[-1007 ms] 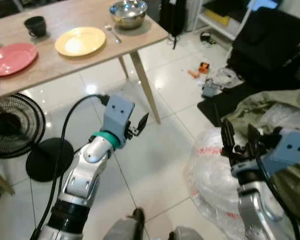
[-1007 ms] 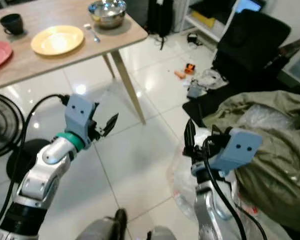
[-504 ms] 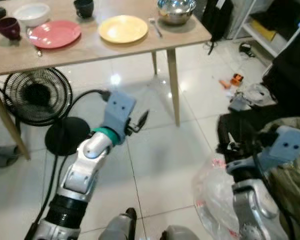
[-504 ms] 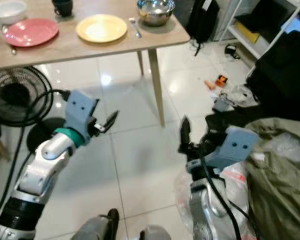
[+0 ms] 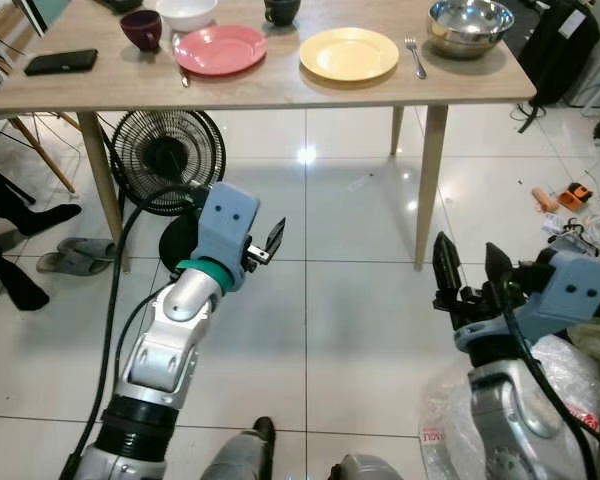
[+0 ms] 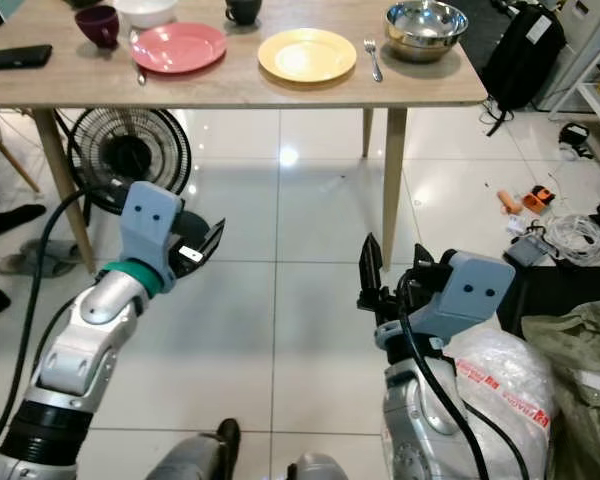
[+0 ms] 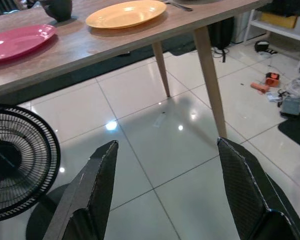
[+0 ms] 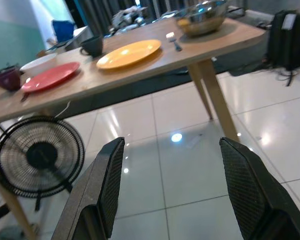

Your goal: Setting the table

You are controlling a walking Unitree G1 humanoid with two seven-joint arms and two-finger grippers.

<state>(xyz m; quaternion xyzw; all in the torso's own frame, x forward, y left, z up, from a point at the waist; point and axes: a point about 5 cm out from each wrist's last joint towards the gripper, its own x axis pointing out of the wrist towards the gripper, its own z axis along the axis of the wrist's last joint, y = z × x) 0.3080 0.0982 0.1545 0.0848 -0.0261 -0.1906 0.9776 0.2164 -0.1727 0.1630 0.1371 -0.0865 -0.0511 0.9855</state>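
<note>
Table (image 5: pixel 270 92) now nearer, mug (image 5: pixel 281 10) (half cropped)

Wooden table (image 5: pixel 280 92) across twelve o'clock — pink plate (image 5: pixel 220 49), yellow plate (image 5: pixel 349 54), fork (image 5: pixel 415 57), steel bowl (image 5: pixel 470 22), dark cup (image 5: pixel 140 29), phone (image 5: pixel 60 62). Black fan (image 5: pixel 167 160) beneath, at ten o'clock. Left gripper (image 5: pixel 270 240) raised centre-left, right gripper (image 5: pixel 465 272) at four o'clock — fingers apart.
</note>
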